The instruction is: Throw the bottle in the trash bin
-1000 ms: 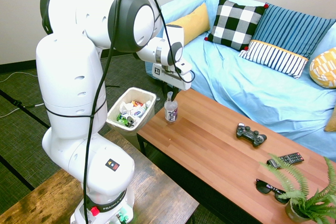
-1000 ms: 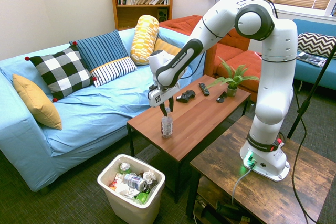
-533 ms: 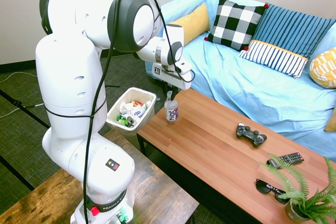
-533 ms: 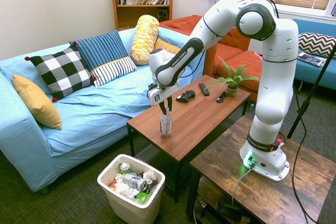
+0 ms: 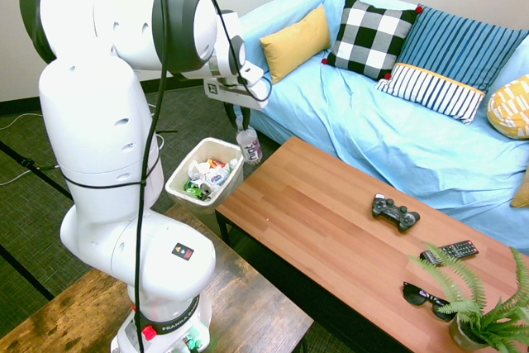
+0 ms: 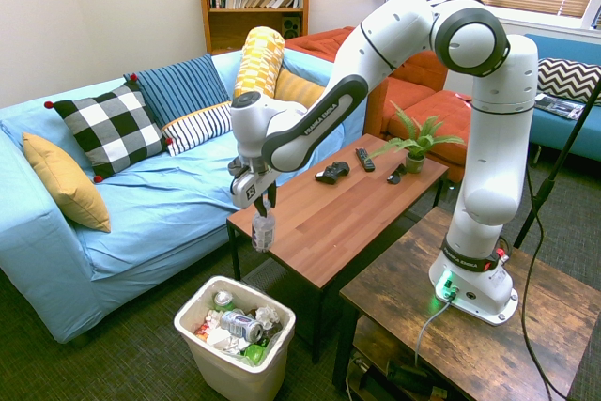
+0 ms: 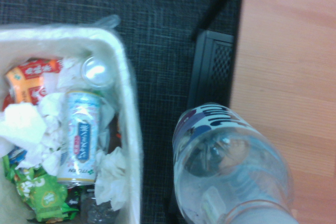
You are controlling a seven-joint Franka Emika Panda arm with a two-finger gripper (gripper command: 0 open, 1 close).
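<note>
Your gripper [image 6: 266, 206] is closed on the neck of the clear plastic bottle [image 6: 263, 232], which hangs in the air near the trash bin [image 6: 235, 335], not inside it. Beside you see the wooden coffee table [image 6: 324, 223] and, along it, the blue-covered sofa [image 6: 160, 223].

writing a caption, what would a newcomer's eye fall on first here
The big white robot arm, reaching over the wooden coffee table with a clear bottle hanging from its jaws. Next, the pale blue covered sofa along the table's far side, with its checked cushion, and the off-white bin of litter on the floor by the table's end.
</note>
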